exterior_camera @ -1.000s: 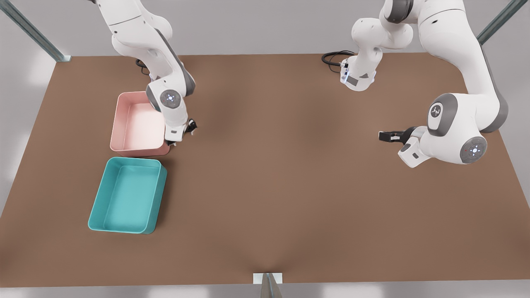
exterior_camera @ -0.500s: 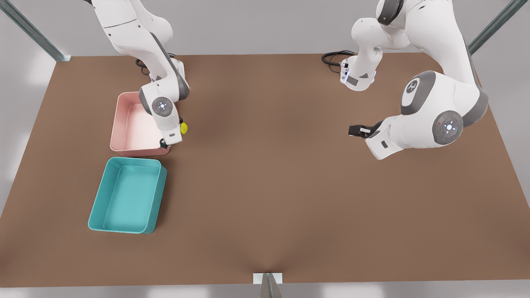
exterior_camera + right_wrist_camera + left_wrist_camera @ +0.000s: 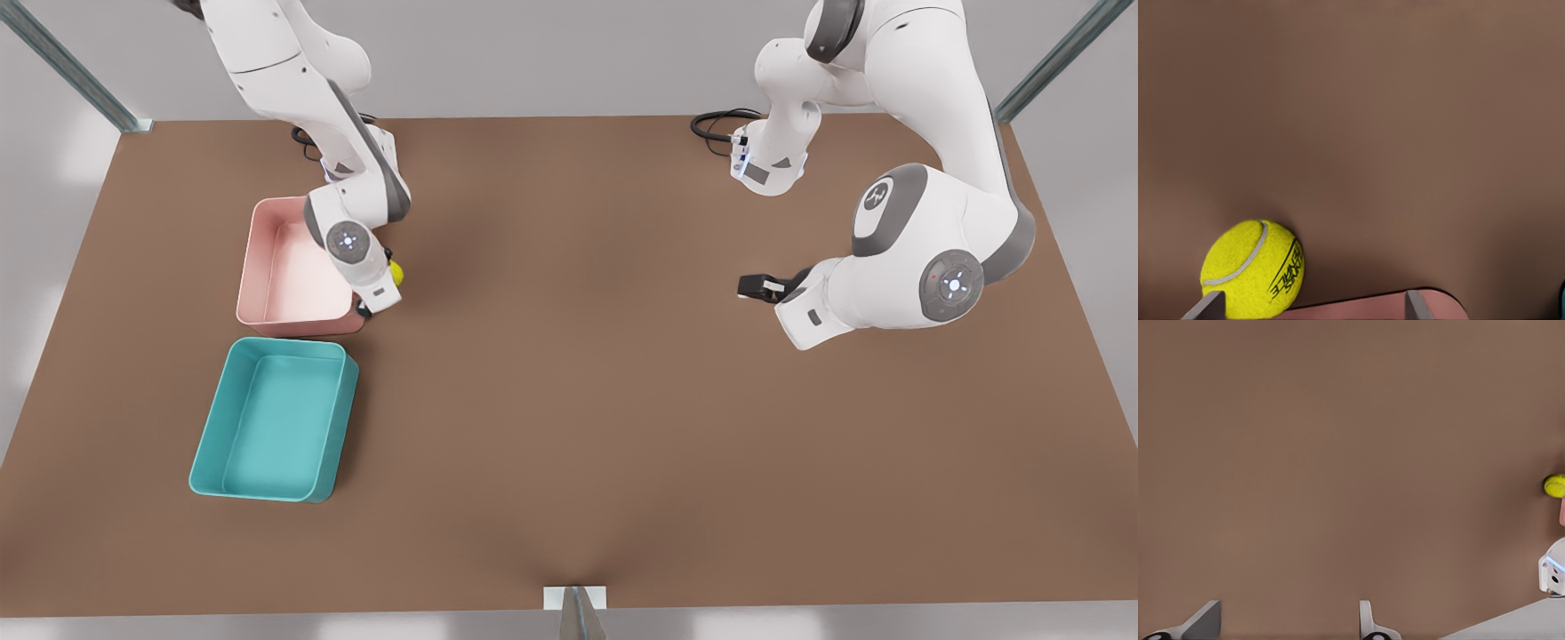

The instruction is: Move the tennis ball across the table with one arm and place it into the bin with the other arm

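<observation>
The tennis ball [image 3: 395, 274] lies on the brown table [image 3: 578, 400] just beside the pink tub's near corner, at the front view's left. My right gripper [image 3: 361, 308] hangs over it under its wrist. In the right wrist view the ball [image 3: 1252, 270] sits close by one fingertip, and the right gripper [image 3: 1313, 295] is open and holds nothing. The teal bin [image 3: 286, 343] stands in front of the pink tub with nothing in it. My left gripper [image 3: 752, 286] hovers open at the front view's right, far from the ball [image 3: 1554, 485]; its fingers [image 3: 1205, 620] frame bare table.
A pink tub [image 3: 267, 206] sits against the teal bin's far side, and its rim [image 3: 1358, 308] shows beneath the right gripper. A black cable [image 3: 716, 123] coils at the table's back edge, by an arm base.
The left arm has swung toward the front view's left. The right wrist has shifted slightly beside the pink tub, and the ball still shows next to it.
</observation>
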Controlling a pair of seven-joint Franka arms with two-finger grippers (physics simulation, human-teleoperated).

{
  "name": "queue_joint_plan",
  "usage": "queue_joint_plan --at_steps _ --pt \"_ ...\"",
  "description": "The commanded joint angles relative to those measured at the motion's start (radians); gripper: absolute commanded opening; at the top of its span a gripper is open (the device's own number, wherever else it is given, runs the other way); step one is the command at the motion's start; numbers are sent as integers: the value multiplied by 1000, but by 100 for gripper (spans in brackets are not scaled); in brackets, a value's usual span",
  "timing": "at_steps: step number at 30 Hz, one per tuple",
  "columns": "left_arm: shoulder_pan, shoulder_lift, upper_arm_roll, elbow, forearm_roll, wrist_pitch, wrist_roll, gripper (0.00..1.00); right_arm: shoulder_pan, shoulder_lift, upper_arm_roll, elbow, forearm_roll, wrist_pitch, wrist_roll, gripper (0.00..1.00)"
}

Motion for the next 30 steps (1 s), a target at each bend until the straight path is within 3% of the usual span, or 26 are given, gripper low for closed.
queue_joint_plan --at_steps 1,30 --pt "0 -1 1 2 0 0 14 100 134 1 0 3 30 -2 -199 100" --pt "4 6 1 0 0 -6 20 100 123 -19 -5 -54 38 -8 -214 100"
